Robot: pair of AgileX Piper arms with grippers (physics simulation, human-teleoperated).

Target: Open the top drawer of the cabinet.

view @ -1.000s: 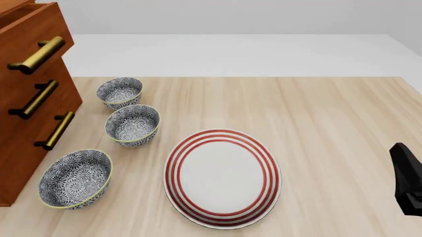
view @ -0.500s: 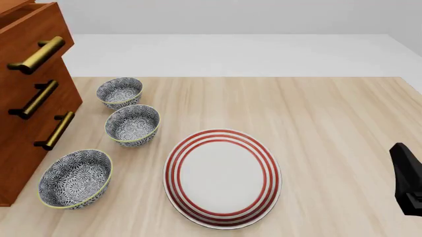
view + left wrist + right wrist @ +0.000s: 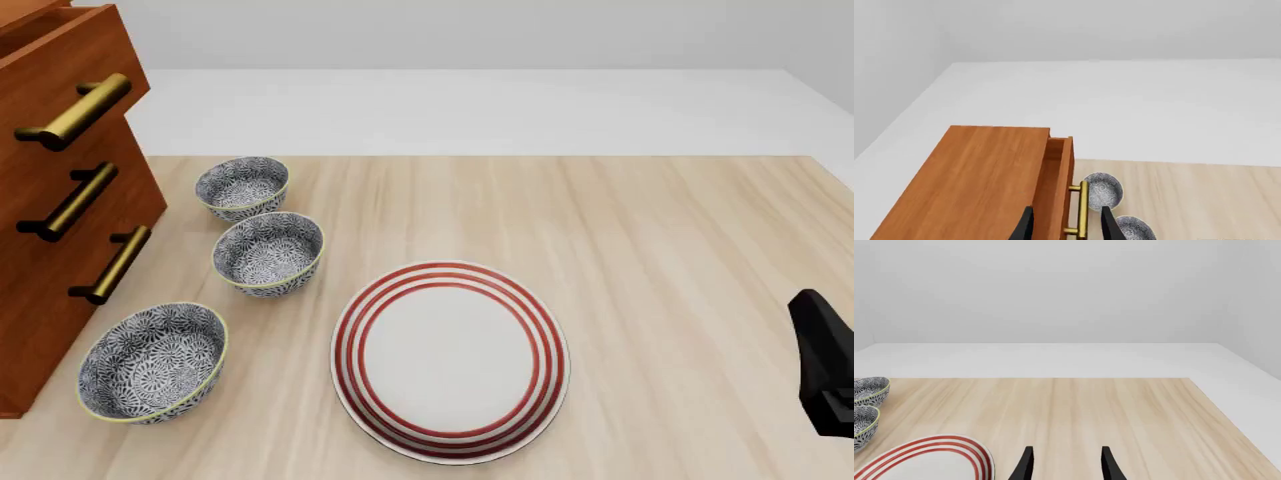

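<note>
Left wrist view: left gripper (image 3: pixel 1064 227) hangs above the cabinet (image 3: pixel 974 185), fingers spread, empty, straddling the top drawer (image 3: pixel 1059 187), which sits slightly pulled out; right gripper (image 3: pixel 1064 465) parted, empty, low over table (image 3: pixel 1121 410)

Three patterned bowls (image 3: pixel 268 252) between cabinet (image 3: pixel 54 200) and red-ringed plate (image 3: pixel 450 360).

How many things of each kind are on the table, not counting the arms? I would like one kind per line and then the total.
Cabinet: 1
Patterned bowls: 3
Red-striped plate: 1
Total: 5
</note>
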